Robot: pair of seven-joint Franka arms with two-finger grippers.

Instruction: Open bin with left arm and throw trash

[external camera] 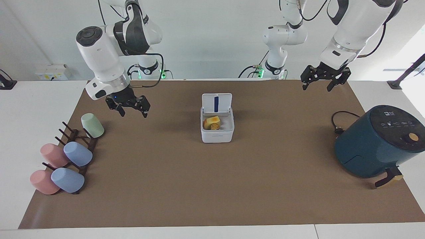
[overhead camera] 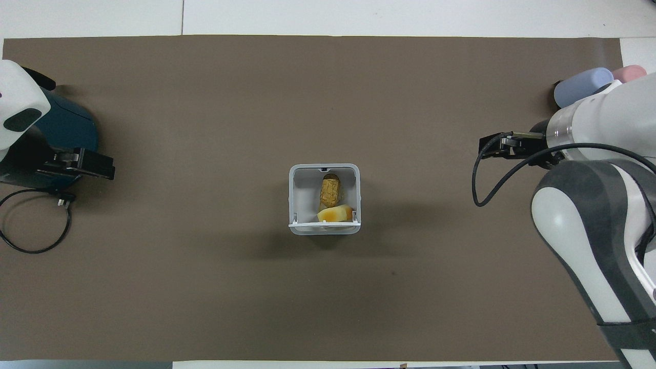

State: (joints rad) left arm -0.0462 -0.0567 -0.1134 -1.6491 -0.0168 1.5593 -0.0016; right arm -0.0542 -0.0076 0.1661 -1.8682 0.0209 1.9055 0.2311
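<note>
Standing mid-table with its lid up, the bin (external camera: 217, 131) holds a nugget (overhead camera: 330, 189) and a yellow chunk (overhead camera: 335, 213), while both grippers hang empty with fingers spread, right (external camera: 128, 105) near the cups (external camera: 78, 154), left (external camera: 321, 79) near the air fryer (external camera: 377, 142), over brown paper (external camera: 212, 186).

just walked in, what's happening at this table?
The bin sits mid-table with its lid up. Inside lie a brown nugget and a yellow chunk; no scraps show on the mat. Neither arm holds anything. The right gripper hangs open over the mat near the cup rack. The left gripper waits open over the mat, toward the air fryer end.
</note>
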